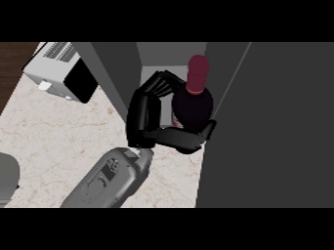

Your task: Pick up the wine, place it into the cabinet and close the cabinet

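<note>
Dark glass wine bottle with maroon cap (192, 100) sits in left hand (156, 122), fingers curled around it, at grey cabinet (123, 73) opening. Keep it upright, push deeper, then release.

I see the wine bottle (193, 105), dark glass with a maroon capped neck, held roughly upright just in front of the open grey cabinet (119, 68), between its left wall and the dark door (285, 127) at right.
</note>
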`<move>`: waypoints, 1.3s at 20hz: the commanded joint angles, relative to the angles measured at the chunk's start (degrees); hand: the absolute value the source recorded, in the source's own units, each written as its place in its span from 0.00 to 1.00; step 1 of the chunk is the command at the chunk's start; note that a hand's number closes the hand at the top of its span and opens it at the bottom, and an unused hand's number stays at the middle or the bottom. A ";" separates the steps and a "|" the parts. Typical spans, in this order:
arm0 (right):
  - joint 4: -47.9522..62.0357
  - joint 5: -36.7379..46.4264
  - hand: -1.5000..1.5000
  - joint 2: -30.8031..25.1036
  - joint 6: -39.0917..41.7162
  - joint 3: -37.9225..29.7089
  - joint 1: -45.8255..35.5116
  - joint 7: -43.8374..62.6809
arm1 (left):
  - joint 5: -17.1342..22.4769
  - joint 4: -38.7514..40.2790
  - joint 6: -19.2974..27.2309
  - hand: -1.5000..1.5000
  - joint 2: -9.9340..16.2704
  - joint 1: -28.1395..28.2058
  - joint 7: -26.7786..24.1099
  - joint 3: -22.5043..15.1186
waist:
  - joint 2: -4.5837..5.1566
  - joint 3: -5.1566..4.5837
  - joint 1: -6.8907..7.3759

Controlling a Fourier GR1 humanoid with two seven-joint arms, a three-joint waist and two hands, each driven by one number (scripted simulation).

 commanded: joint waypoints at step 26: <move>-5.94 -2.96 0.00 0.55 -0.53 0.17 2.23 0.99 | 1.41 23.02 -4.90 1.00 0.41 -5.13 -14.28 8.98 | -0.06 0.01 0.36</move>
